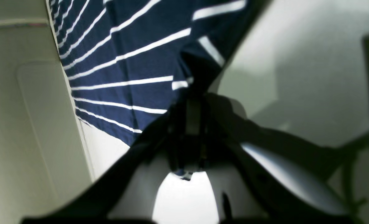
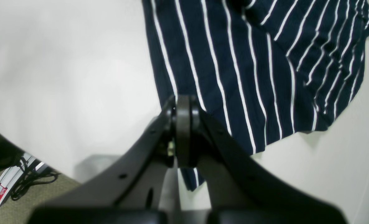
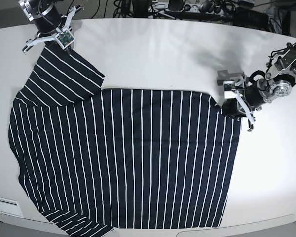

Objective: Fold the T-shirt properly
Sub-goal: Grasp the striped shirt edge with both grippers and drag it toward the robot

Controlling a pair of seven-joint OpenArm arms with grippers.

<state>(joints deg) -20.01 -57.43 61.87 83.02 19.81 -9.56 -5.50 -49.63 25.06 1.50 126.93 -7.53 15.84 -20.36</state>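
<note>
A large navy T-shirt (image 3: pixel 128 158) with thin white stripes lies spread over most of the white desk (image 3: pixel 163 54), filling the lower left and middle of the base view, its stripes running up and down the frame across the body. One sleeve stretches toward the upper left of the frame, where the right claw (image 3: pixel 53 40) has it by the tip. In the right wrist view that claw (image 2: pixel 183 107) has its jaws pressed together on the shirt's edge, with a scrap of striped cloth showing below the jaws and the rest of the shirt (image 2: pixel 259 68) fanning out to the upper right of the frame, rumpled at its far end. At the right of the base view the left claw (image 3: pixel 231 104) sits at the shirt's upper right corner, touching the cloth. The left wrist view is blurred; there the left claw (image 1: pixel 193 102) looks drawn together on a bunched fold of the shirt (image 1: pixel 131 62), which rises in a peak from the jaws and spreads to the upper left of the frame. A small bit of striped cloth shows low between the claw's arms. One side of the shirt lies near the desk's lower edge in the base view.
</note>
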